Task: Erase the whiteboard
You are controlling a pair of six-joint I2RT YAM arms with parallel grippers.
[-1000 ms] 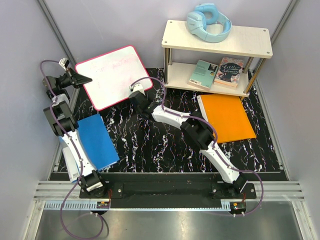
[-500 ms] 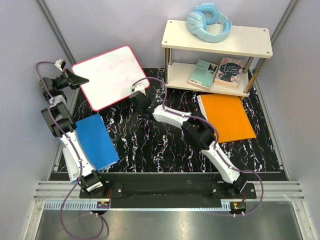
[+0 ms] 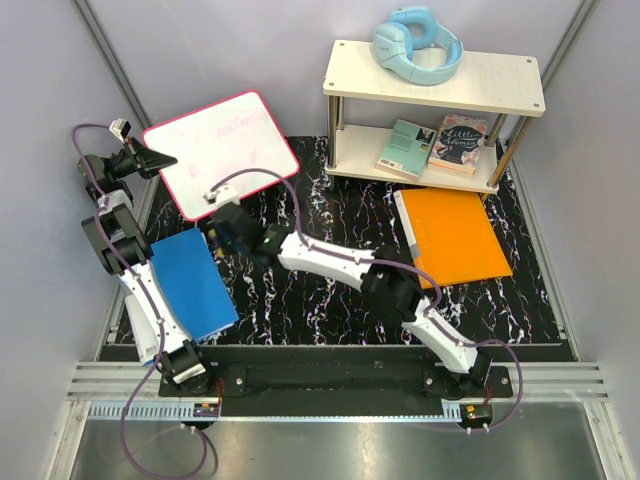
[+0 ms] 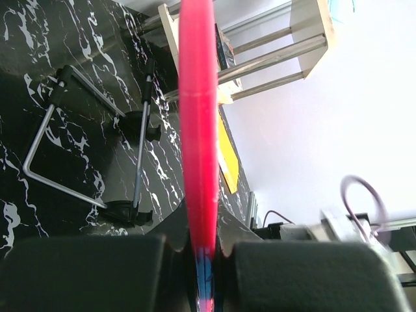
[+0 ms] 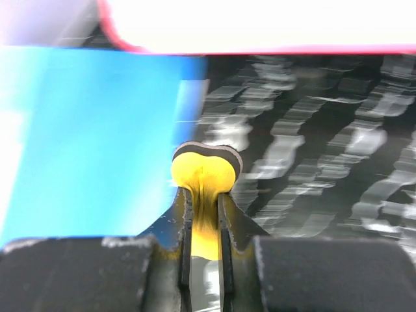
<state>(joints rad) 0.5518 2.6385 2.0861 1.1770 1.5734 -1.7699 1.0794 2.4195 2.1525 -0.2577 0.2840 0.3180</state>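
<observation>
At the far left of the mat (image 3: 330, 290), the whiteboard (image 3: 222, 150) shows faint pink scribbles not yet wiped. The blue folder (image 3: 195, 285) lies nearer. The left gripper (image 3: 165, 160) is clamped on the board's left rim, apparently to steady it. The right gripper (image 5: 203, 192), just near of the board, pinches a yellow eraser (image 5: 203, 169), ready to wipe.

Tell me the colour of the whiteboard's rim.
Its rim is pink-red, clearest in the left wrist view.
</observation>
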